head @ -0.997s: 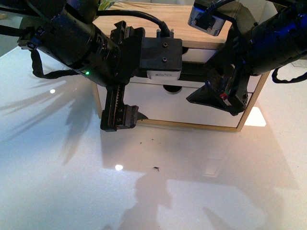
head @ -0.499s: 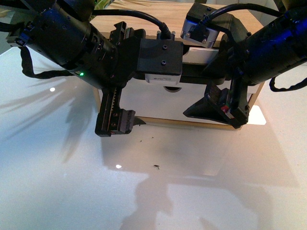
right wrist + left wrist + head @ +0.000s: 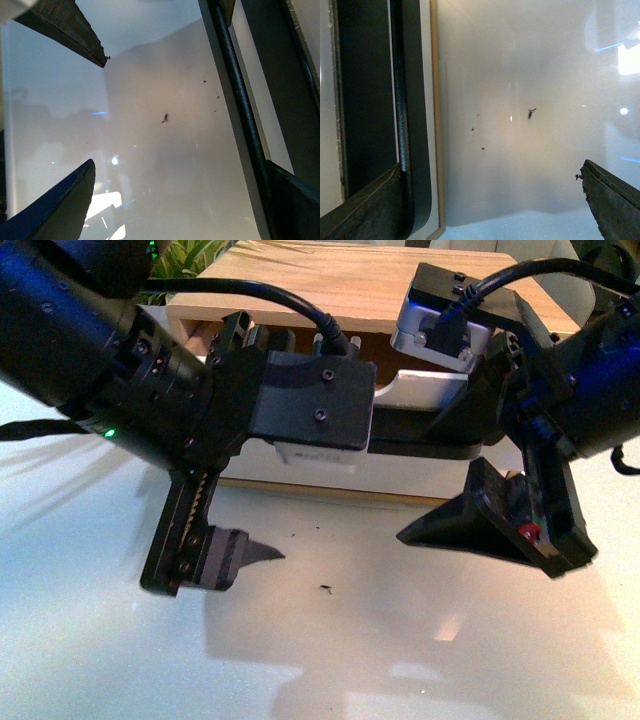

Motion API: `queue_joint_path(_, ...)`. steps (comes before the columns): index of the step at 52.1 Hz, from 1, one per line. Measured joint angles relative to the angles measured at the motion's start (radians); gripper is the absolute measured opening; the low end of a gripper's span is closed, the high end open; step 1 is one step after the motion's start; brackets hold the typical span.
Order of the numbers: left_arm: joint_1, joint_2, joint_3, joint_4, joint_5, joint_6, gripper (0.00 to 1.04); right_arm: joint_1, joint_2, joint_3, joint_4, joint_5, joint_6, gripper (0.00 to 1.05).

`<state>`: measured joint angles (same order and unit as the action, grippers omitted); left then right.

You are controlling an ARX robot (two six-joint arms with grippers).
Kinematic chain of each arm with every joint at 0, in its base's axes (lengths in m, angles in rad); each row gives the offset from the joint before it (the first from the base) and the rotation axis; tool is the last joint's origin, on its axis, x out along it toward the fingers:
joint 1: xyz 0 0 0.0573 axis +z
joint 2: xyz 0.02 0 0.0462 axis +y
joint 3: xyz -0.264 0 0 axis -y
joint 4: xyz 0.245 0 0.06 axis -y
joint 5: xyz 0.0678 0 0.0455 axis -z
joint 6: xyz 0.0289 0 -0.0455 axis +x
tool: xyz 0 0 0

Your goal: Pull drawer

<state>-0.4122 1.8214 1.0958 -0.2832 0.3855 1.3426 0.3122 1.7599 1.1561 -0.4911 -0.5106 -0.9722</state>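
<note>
- The left fingers (image 3: pixel 615 205) are spread wide and grasp nothing. One lies behind the bar handle (image 3: pixel 413 100), in the dark gap between the bar and the white front, and the other hangs out over the table (image 3: pixel 520 75).
- The right fingers (image 3: pixel 65 205) are likewise spread and empty, one tucked behind the same bar and its mate over the table.
- The drawer (image 3: pixel 432 392) sits just under the wooden cabinet top (image 3: pixel 340 280), straight ahead of us. Its handle runs side to side, with the left fingers toward its left end and the right fingers toward its right. Neither arm is clearly nearer.
- We judge the pull must come straight back toward us, square to the bar, with both hooked fingers bearing evenly.
- The arms cover most of the front, so we cannot tell how far out the drawer stands or whether the hooked fingers touch the bar.
</note>
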Motion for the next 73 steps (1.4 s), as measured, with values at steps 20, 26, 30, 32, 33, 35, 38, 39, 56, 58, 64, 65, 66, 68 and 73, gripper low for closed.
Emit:
queue_joint_path(20, -0.039, -0.205, -0.249, 0.094, 0.031, -0.032, 0.97, 0.063, -0.203, -0.229, 0.072, 0.016, 0.030, 0.96)
queue_joint_path(26, -0.055, -0.257, -0.327, 0.241, 0.038, -0.092, 0.97, 0.063, -0.250, -0.265, 0.166, 0.034, 0.076, 0.96)
queue_joint_path(30, -0.071, -0.319, -0.381, 0.360, 0.050, -0.170, 0.97, 0.058, -0.321, -0.308, 0.265, 0.040, 0.150, 0.96)
queue_joint_path(32, -0.079, -0.353, -0.404, 0.407, 0.054, -0.203, 0.97, 0.054, -0.352, -0.328, 0.299, 0.040, 0.174, 0.96)
queue_joint_path(33, -0.081, -0.370, -0.415, 0.425, 0.055, -0.226, 0.97, 0.052, -0.373, -0.342, 0.320, 0.040, 0.199, 0.96)
queue_joint_path(35, -0.086, -0.393, -0.429, 0.447, 0.055, -0.245, 0.97, 0.050, -0.394, -0.357, 0.339, 0.040, 0.218, 0.96)
queue_joint_path(38, -0.095, -0.439, -0.460, 0.492, 0.050, -0.300, 0.97, 0.044, -0.438, -0.387, 0.377, 0.048, 0.257, 0.96)
queue_joint_path(39, -0.098, -0.451, -0.468, 0.504, 0.048, -0.306, 0.97, 0.042, -0.450, -0.395, 0.387, 0.051, 0.269, 0.96)
queue_joint_path(56, -0.084, -0.777, -0.651, 0.776, -0.144, -0.701, 0.97, -0.053, -0.755, -0.579, 0.614, 0.233, 0.541, 0.96)
queue_joint_path(58, -0.068, -0.835, -0.674, 0.782, -0.188, -0.774, 0.97, -0.080, -0.810, -0.610, 0.640, 0.262, 0.596, 0.96)
queue_joint_path(64, -0.017, -0.999, -0.734, 0.729, -0.284, -0.952, 0.97, -0.149, -0.961, -0.691, 0.655, 0.336, 0.713, 0.96)
queue_joint_path(65, -0.005, -1.036, -0.746, 0.709, -0.296, -0.983, 0.97, -0.161, -0.994, -0.709, 0.654, 0.350, 0.727, 0.96)
queue_joint_path(66, 0.008, -1.072, -0.759, 0.689, -0.311, -1.012, 0.97, -0.173, -1.027, -0.726, 0.651, 0.364, 0.747, 0.96)
queue_joint_path(68, 0.027, -1.127, -0.778, 0.660, -0.335, -1.051, 0.97, -0.190, -1.078, -0.752, 0.640, 0.384, 0.776, 0.96)
queue_joint_path(73, 0.078, -1.385, -0.858, 0.481, -0.401, -1.157, 0.97, -0.245, -1.330, -0.863, 0.526, 0.444, 0.884, 0.96)
